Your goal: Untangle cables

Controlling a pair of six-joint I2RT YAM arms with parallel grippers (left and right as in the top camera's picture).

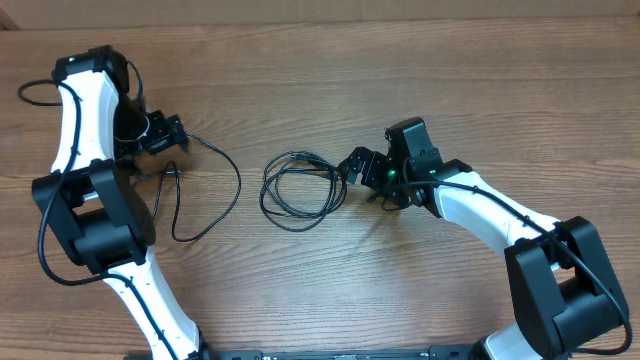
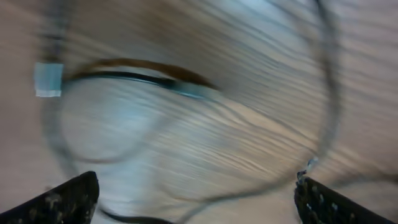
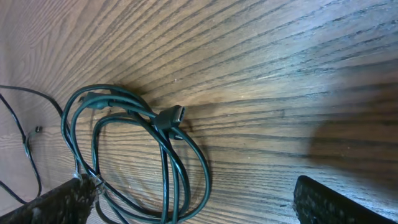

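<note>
A coiled black cable [image 1: 300,185] lies at the table's middle. It also shows in the right wrist view [image 3: 165,162], with a plug end [image 3: 171,116] on top of the coil. My right gripper [image 1: 356,166] is open just right of the coil, and part of the coil lies between its fingers [image 3: 194,183]. A second thin black cable [image 1: 236,185] runs in a loose loop from beside my left gripper [image 1: 172,135]. The left wrist view is blurred. It shows open fingers [image 2: 196,182], thin cable loops [image 2: 326,106] and a pale bluish tip [image 2: 48,79].
The wooden table [image 1: 330,290] fills all views. The thicker black wires of the left arm [image 1: 40,95] hang at the far left. The arm bases stand at the front corners.
</note>
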